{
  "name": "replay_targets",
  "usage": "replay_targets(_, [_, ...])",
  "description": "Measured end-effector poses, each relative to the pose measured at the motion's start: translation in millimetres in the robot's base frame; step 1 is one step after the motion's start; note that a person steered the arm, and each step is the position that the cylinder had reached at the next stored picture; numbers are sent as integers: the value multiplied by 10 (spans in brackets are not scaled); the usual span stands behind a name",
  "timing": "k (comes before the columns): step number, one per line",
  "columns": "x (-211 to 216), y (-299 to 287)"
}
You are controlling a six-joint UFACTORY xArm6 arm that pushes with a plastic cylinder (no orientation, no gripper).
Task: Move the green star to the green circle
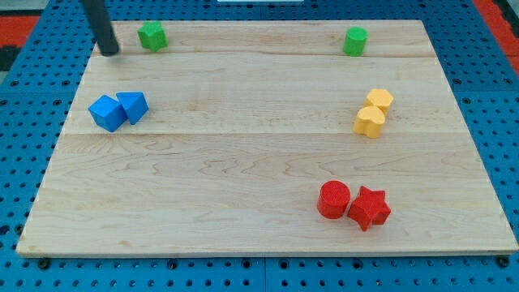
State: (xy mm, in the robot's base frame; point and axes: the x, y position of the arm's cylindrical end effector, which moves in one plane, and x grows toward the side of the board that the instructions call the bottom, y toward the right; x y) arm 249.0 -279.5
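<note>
The green star [152, 36] lies near the board's top left. The green circle [354, 40], a short cylinder, stands near the top right, far from the star. My tip [109, 52] is moving just over the board just left of the green star and slightly below it, a small gap apart. The dark rod rises from it toward the view's top.
Two blue blocks [117, 109] touch each other at the left. Two yellow blocks [374, 111] touch at the right. A red circle [333, 199] and a red star [370, 208] touch at the lower right. The wooden board [243, 162] lies on a blue pegboard.
</note>
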Motion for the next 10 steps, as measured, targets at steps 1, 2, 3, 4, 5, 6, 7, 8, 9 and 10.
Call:
replay_targets(1, [-304, 96])
replay_targets(2, [-209, 968])
replay_targets(3, [182, 1752])
replay_targets(4, [370, 2659])
replay_targets(5, [465, 3639])
replay_targets(6, [720, 3397])
replay_targets(7, [805, 3614])
replay_targets(8, [657, 4109])
replay_targets(9, [626, 4562])
replay_targets(10, [644, 4579])
